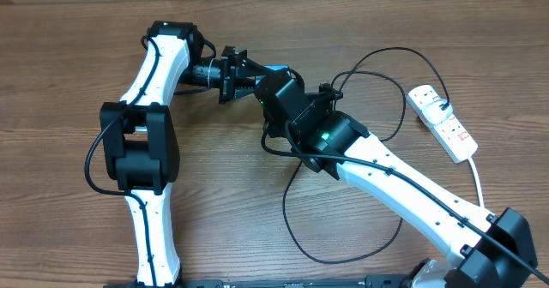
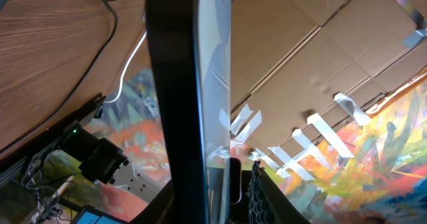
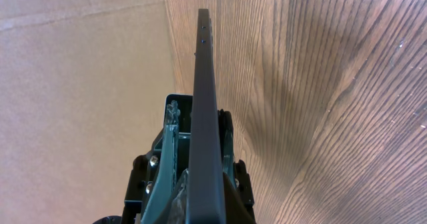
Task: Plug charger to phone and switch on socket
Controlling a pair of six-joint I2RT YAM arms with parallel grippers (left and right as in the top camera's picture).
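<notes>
The phone (image 1: pixel 276 68) is held off the table at the back centre, and only a sliver of its blue screen shows between the two arms. My left gripper (image 1: pixel 244 72) reaches in from the left and holds the phone. In the left wrist view the phone (image 2: pixel 187 84) stands edge-on in the jaws (image 2: pixel 223 194). My right gripper (image 1: pixel 279 87) is shut at the same phone. The right wrist view shows the phone's dark edge (image 3: pixel 203 97) in front of the jaws (image 3: pixel 200 151). The charger cable (image 1: pixel 390 82) loops loosely on the table. Its tip is not visible. The socket (image 1: pixel 442 121) lies at the right.
The socket's thick white cord (image 1: pixel 477 178) runs toward the front right. A large loop of black cable (image 1: pixel 343 254) lies on the wooden table (image 1: pixel 69 91) in front of the right arm. Cardboard walls stand behind the table.
</notes>
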